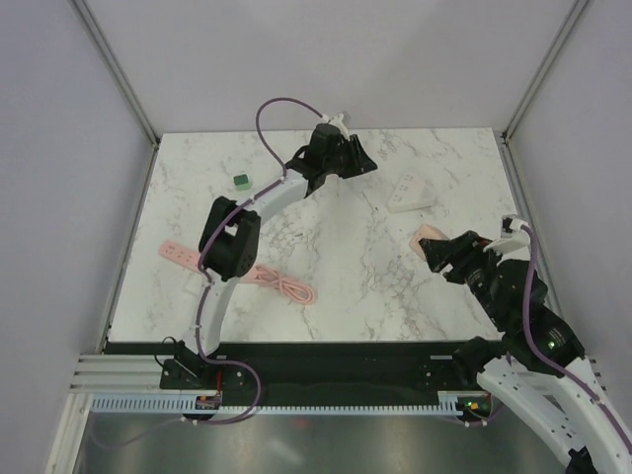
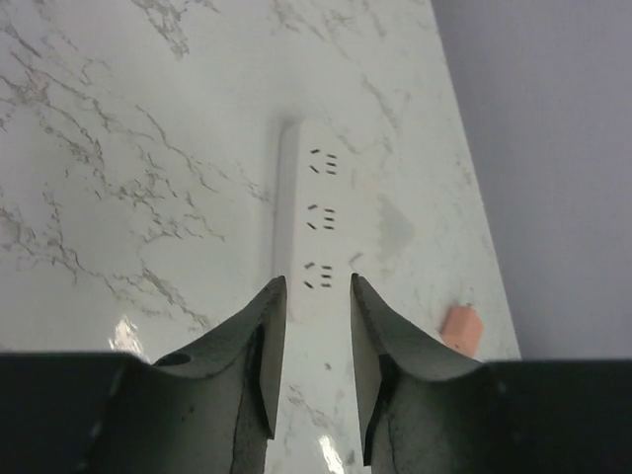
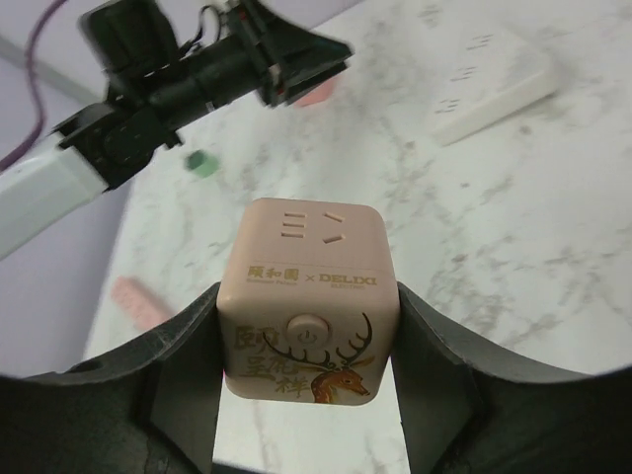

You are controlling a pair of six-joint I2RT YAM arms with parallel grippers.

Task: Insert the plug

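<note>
The right claw (image 3: pixel 308 331) is closed on a pale pink plastic cube socket block (image 3: pixel 309 247). Its two dark fingers press the cube's left and right sides. The cube's front face, seen in the lower centre of the right wrist view, shows a round button and a deer drawing. Its top face has socket slots. In the top view, this claw and cube sit right of centre over the white marble table (image 1: pixel 346 296).

The left claw (image 2: pixel 316 291) stands narrow, with a slim gap between its fingers (image 2: pixel 265 346) and nothing in it. Past the fingertips, in the middle of the left wrist view, lies a white triangular plastic power strip (image 2: pixel 316 197). It lies flat on the marble with three socket groups facing up. In the top view, this strip is in the upper right of the table, close to the held cube.

Towards the upper left of the table sits a small green block (image 1: pixel 240 181). At the left lies a flat pink power strip (image 1: pixel 181 254), with its coiled pink cable (image 1: pixel 286 286) to the lower right of it.
</note>
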